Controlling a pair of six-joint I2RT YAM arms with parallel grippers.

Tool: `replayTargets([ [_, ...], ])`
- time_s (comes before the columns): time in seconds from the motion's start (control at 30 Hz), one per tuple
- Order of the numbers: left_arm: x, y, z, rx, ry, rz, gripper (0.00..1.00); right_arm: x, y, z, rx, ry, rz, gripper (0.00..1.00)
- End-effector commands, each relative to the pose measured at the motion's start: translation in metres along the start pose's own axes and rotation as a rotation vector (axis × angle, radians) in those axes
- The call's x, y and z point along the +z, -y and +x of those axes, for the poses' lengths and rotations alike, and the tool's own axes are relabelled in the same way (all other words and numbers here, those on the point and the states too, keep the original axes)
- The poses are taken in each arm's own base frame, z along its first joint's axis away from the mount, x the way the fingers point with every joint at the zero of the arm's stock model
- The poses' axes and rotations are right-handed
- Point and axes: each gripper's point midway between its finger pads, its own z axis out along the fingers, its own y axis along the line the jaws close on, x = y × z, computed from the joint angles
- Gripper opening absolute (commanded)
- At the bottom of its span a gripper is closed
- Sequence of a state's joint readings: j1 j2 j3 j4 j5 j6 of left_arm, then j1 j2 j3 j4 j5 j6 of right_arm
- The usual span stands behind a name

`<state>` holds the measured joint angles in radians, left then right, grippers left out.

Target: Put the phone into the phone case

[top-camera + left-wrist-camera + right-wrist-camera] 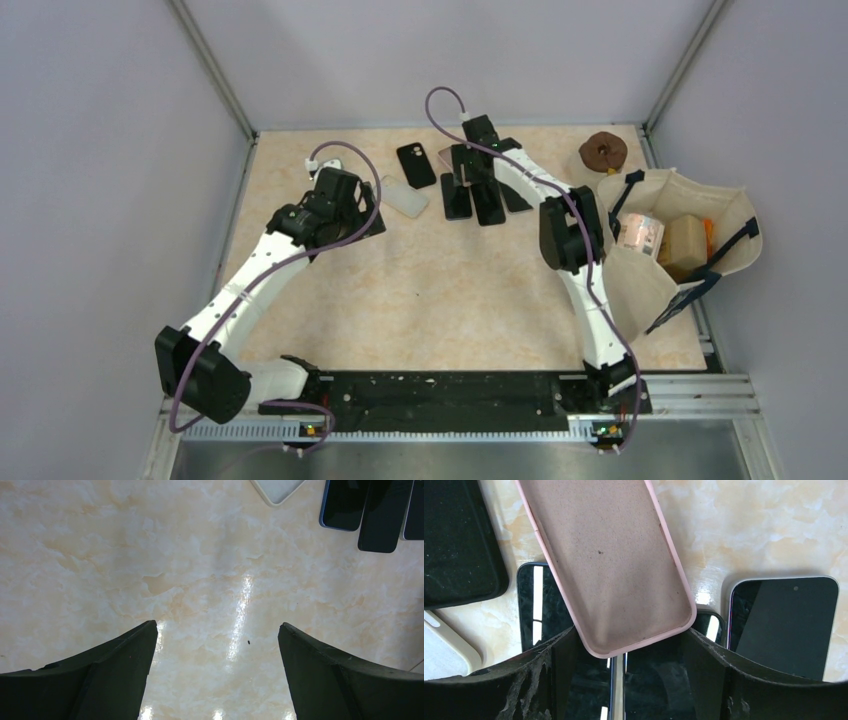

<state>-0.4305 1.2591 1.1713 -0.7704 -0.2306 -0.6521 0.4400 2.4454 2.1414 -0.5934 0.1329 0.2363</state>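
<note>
My right gripper [630,641] is closing on the lower end of a pink phone case [609,560], open side up. The case is tilted just above a row of dark phones. One phone [536,605] shows at the left and another [784,625] at the right. In the top view the right gripper [470,172] hangs over these phones [489,205] at the table's back middle. My left gripper [216,630] is open and empty over bare table. In the top view it [350,215] sits left of the phones.
A black case [415,165] and a white case [405,197] lie left of the phones; they also show in the right wrist view, black [459,540] and white [444,650]. A canvas bag [735,215] with items and a brown round object [603,152] stand at the right.
</note>
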Motion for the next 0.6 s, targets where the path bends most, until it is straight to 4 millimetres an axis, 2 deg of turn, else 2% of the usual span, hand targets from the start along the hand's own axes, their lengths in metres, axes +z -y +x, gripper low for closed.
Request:
replayTargets([
  [0.0,0.0,0.003,-0.006,-0.008,0.02,0.015,0.95,-0.005,0.004,-0.008,0.006,0.024,0.029,0.73],
  [0.17,0.001,0.001,-0.005,-0.003,0.015,0.007,0.95,-0.038,-0.012,-0.035,-0.089,0.136,0.026,0.73],
  [0.23,0.003,0.002,-0.004,-0.002,0.009,0.005,0.95,-0.042,-0.02,-0.043,-0.143,0.167,0.018,0.73],
  [0.3,0.004,0.002,-0.004,-0.001,0.004,0.005,0.95,-0.04,-0.025,-0.048,-0.183,0.18,-0.001,0.73],
  [0.57,0.004,0.001,-0.005,0.018,-0.002,-0.006,0.95,-0.01,-0.037,-0.044,-0.23,0.168,-0.045,0.68],
])
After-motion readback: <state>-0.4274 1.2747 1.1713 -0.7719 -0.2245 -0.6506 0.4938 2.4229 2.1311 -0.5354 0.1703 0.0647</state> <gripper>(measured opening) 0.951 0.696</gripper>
